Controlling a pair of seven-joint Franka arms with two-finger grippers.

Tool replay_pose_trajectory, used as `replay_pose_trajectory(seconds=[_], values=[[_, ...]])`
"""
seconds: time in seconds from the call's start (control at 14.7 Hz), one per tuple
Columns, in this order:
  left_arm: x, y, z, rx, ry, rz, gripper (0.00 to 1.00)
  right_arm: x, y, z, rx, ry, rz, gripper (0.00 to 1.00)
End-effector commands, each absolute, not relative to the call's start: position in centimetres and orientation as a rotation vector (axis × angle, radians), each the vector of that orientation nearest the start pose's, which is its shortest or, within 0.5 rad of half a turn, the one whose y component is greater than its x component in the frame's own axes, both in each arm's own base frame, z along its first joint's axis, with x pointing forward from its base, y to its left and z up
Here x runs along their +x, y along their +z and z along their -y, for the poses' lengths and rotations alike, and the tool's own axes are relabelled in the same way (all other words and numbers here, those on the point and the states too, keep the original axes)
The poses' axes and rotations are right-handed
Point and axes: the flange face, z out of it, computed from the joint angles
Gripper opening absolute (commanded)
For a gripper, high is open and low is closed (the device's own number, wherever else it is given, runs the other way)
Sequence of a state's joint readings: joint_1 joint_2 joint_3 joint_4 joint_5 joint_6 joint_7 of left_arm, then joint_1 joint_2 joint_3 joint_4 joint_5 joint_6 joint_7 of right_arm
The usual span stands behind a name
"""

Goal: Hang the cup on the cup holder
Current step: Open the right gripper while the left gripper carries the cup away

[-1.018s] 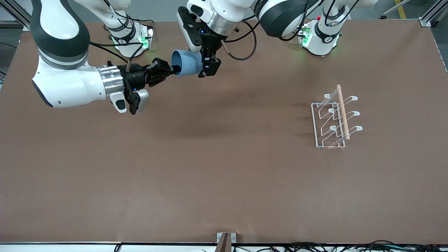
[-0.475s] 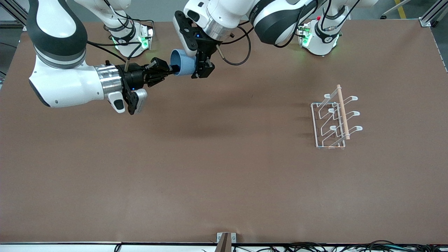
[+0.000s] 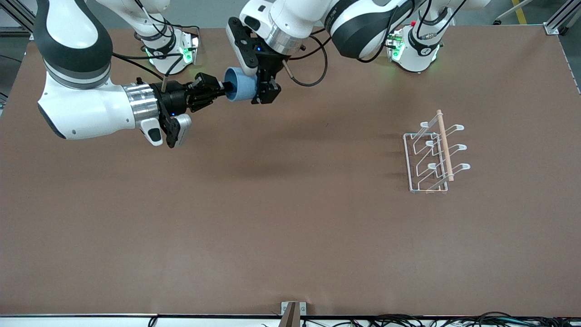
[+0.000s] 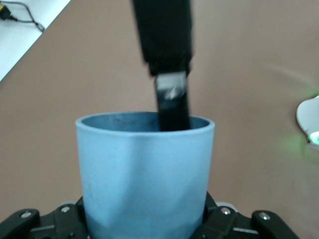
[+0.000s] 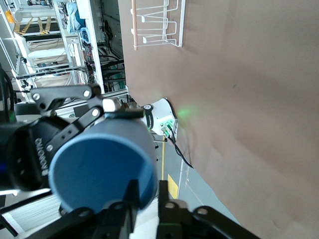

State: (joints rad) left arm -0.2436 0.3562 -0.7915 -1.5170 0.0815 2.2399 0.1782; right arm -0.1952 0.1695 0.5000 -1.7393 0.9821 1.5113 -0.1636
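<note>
Blue cup (image 3: 240,86) — clamped in left gripper (image 3: 262,88) jaws.

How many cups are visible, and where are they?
1. The blue cup is in the air between both grippers, over the table near the robot bases. The rack holds none. No other cup shows.

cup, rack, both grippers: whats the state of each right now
cup: in the air on its side, over the table near the robots' bases, open mouth toward the right gripper
left gripper: shut on the cup's body
right gripper: at the cup's mouth, one finger inside the rim; parting, grip unclear
cup holder: upright on the table toward the left arm's end, all prongs bare
</note>
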Motion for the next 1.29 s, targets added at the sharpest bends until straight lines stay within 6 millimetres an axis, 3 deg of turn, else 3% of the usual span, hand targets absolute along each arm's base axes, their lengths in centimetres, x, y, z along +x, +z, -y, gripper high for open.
replay_pose_trajectory(seconds=[0.0,0.14,0.34,0.54,0.75,0.95,1.02,1.22], values=[[43.9,56.2,51.8,-2.832,-0.604,-1.818,0.43,53.2,52.1,-23.2,-2.035,0.49,0.341,1.0],[44.1,55.6,51.1,-2.825,-0.52,-1.801,0.43,54.1,51.4,-20.2,-2.13,0.466,0.312,1.0],[46.7,54.4,47.5,-2.699,-0.403,-1.735,0.43,55.5,50.3,-14.4,-2.355,0.404,0.274,1.0],[48.7,53.2,44.3,-2.635,-0.269,-1.693,0.43,55.6,51.8,-11.0,-2.594,0.287,0.286,1.0],[50.2,51.1,39.6,-2.45,0.007,-1.693,0.44,55.7,53.0,-9.8,-2.806,0.194,0.349,1.0],[52.0,48.9,35.0,-2.305,0.213,-1.664,0.44,56.2,53.5,-9.7,-2.85,0.143,0.368,1.0],[52.8,48.1,32.5,-2.245,0.295,-1.616,0.44,56.3,53.5,-9.9,-2.85,0.121,0.373,1.0],[54.5,47.6,27.5,-2.107,0.466,-1.634,0.44,56.4,54.4,-11.9,-2.921,0.08,0.462,1.0]])
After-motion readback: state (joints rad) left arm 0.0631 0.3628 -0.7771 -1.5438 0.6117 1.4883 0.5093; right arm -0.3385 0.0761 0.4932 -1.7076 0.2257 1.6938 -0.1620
